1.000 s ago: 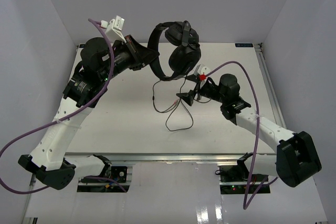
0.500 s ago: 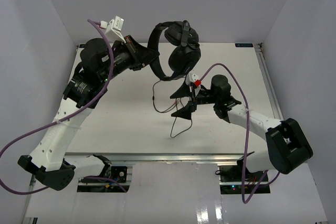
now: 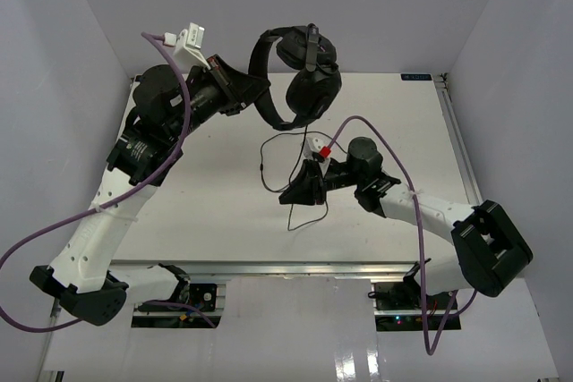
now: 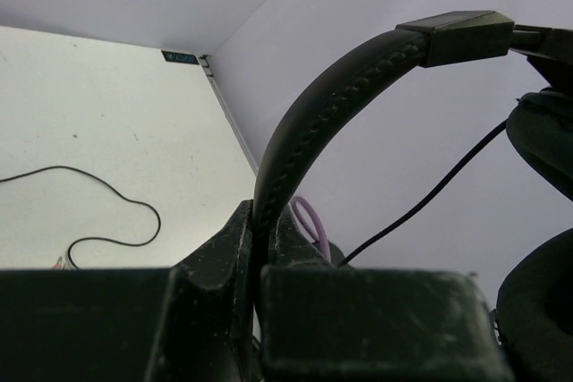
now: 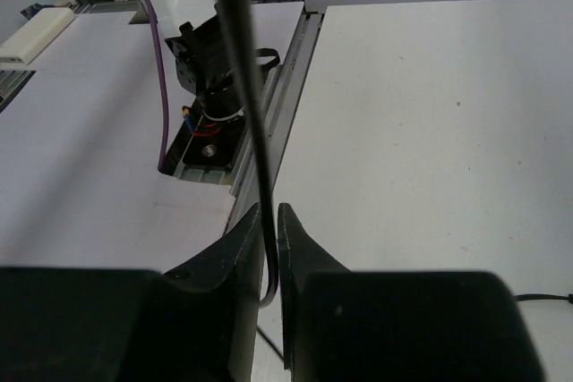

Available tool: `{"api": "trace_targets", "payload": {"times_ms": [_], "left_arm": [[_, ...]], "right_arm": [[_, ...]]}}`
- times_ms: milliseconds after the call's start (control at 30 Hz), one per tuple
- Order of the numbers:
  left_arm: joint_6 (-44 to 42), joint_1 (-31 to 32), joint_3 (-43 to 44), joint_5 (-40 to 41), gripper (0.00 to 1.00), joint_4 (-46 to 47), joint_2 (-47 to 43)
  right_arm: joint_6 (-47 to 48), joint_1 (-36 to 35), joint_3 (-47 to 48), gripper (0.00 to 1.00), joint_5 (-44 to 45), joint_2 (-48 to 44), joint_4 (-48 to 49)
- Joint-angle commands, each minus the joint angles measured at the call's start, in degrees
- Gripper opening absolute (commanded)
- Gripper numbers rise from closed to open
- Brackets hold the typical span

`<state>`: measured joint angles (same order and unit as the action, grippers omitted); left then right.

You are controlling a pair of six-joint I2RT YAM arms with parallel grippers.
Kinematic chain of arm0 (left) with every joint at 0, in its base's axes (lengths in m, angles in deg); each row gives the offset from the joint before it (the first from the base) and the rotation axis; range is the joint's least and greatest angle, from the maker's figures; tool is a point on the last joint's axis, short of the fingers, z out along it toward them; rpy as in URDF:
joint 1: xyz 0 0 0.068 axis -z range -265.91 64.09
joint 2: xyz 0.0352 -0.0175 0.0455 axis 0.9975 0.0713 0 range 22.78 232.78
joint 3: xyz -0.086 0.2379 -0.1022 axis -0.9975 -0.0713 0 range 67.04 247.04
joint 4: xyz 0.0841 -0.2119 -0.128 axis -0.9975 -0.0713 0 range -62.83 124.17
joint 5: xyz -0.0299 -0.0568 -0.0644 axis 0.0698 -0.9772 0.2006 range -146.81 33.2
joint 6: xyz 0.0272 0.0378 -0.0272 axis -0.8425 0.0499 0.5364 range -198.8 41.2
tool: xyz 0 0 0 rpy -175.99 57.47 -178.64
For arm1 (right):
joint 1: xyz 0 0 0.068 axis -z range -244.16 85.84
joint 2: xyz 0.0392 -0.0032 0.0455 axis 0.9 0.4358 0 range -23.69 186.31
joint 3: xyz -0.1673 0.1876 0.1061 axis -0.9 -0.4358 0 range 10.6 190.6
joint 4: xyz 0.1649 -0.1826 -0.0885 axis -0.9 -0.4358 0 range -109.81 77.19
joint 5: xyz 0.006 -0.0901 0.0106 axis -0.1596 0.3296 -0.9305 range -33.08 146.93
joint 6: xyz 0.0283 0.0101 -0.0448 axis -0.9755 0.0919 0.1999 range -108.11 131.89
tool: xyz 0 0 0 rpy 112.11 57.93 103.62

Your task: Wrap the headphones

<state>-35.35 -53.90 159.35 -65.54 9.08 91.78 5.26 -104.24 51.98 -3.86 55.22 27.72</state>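
The left claw [image 4: 264, 248] clamped the headphones [image 3: 300, 78] and the right claw [image 5: 267, 230] pinched the cable [image 5: 238, 60] below them, where too taut a pull might have slipped it free.

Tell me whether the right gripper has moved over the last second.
Yes. The right gripper has slid left and toward the near edge of the table, its jaws now around the cable.

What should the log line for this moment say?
left tool: shut on headphones, held above table | right tool: shut on cable | cable: partly on table | wrap: not started
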Motion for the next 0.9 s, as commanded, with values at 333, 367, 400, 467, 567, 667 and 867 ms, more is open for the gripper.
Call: {"api": "trace_targets", "payload": {"times_ms": [333, 367, 400, 467, 567, 667, 867], "left_arm": [[4.0, -0.2, -2.2, 31.7, 0.0, 11.1, -3.9], [3.9, -0.2, -2.9, 37.1, 0.0, 11.5, -3.8], [2.1, -0.2, -3.6, 40.1, 0.0, 12.8, -3.4], [-2.3, -0.2, -4.7, 45.0, 0.0, 15.4, -2.0], [-9.1, -0.2, -5.1, 53.0, 0.0, 18.5, 1.8], [-17.1, -0.2, -6.1, 57.0, 0.0, 21.9, 5.2], [-35.2, -0.2, -11.5, 63.0, 0.0, 30.1, 12.3]], "right_arm": [[19.1, -3.8, 4.9, 0.08, 15.0, -3.2, -26.4], [21.6, -3.8, 5.5, 0.08, 17.1, -3.7, -31.6], [24.1, -3.8, 6.5, 0.08, 19.2, -4.0, -34.9], [28.6, -4.1, 8.9, 0.08, 23.0, -4.8, -40.8], [34.0, -5.4, 12.9, 0.08, 29.1, -5.6, -50.5], [39.1, -7.2, 16.6, 0.08, 35.4, -6.3, -59.1], [46.5, -8.9, 24.8, 0.08, 43.1, -8.6, -68.7]]}}
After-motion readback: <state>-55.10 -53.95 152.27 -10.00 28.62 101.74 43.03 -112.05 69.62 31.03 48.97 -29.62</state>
